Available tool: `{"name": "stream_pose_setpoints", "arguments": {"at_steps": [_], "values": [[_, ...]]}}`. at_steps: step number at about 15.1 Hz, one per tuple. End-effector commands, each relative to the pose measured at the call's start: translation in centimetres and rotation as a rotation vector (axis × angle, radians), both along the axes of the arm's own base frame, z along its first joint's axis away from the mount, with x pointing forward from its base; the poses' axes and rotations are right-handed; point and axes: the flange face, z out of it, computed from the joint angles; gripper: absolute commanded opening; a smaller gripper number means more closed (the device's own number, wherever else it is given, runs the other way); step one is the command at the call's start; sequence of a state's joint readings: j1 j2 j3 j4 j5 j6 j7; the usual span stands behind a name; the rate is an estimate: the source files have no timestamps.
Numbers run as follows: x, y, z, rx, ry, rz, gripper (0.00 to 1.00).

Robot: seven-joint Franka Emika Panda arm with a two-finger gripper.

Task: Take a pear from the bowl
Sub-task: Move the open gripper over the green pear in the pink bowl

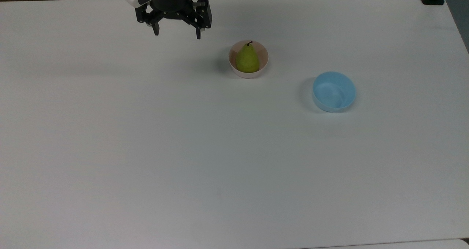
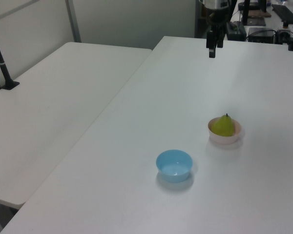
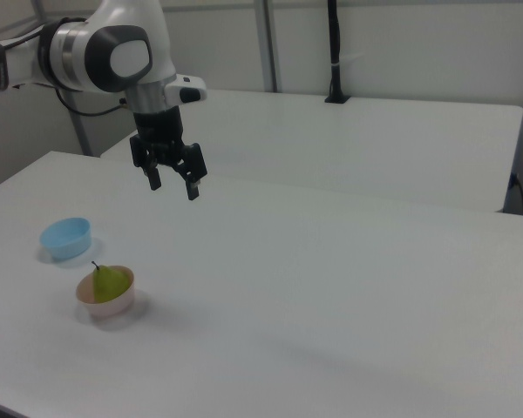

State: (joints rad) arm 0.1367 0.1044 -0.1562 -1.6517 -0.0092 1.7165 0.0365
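The pear [image 1: 247,58] stands upright in the pink bowl [image 1: 233,68], its broad end low in the hollow and its narrow neck and dark stem pointing up, which is probably just how a tapered fruit settles in a shallow dish; the bowl's wall keeps it from rolling. The gripper [image 1: 177,33] hangs above the tabletop [image 1: 146,150], well apart from the bowl and off toward the top view's left, with its fingers [image 1: 156,29] spread wide and nothing between them, a posture that suits an approach not yet begun, since the gap looks ample for the fruit's body. In the right view the gripper [image 3: 175,184] points downward, clearly higher than the bowl, so the arm would seemingly need to travel across and descend before closing. A light blue bowl [image 1: 333,91] stands empty, apart from the pink one toward the top view's right, and plays no evident part. The tabletop is plain white, matte and flat, with soft shadows under each bowl. A second white table [image 2: 49,112] sits alongside it in the left view, bearing a dark clamped pole [image 2: 1,58], and pale partition walls [image 3: 401,43] close the room behind.
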Motion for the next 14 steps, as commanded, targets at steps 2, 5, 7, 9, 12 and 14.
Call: {"name": "stream_pose_setpoints", "arguments": {"at_steps": [2, 5, 7, 9, 12, 14], "values": [[-0.6, 0.0, 0.7, 0.001, -0.001, -0.007, 1.0], [-0.6, 0.1, 0.7, 0.001, -0.001, -0.005, 1.0], [-0.6, 0.4, 0.7, 0.003, -0.001, 0.0, 1.0], [-0.4, 3.3, 0.2, 0.002, 0.005, 0.047, 1.0], [-0.3, 9.8, -2.9, -0.015, 0.053, 0.155, 1.0], [-1.2, 14.1, -6.2, -0.028, 0.117, 0.227, 1.0]]}}
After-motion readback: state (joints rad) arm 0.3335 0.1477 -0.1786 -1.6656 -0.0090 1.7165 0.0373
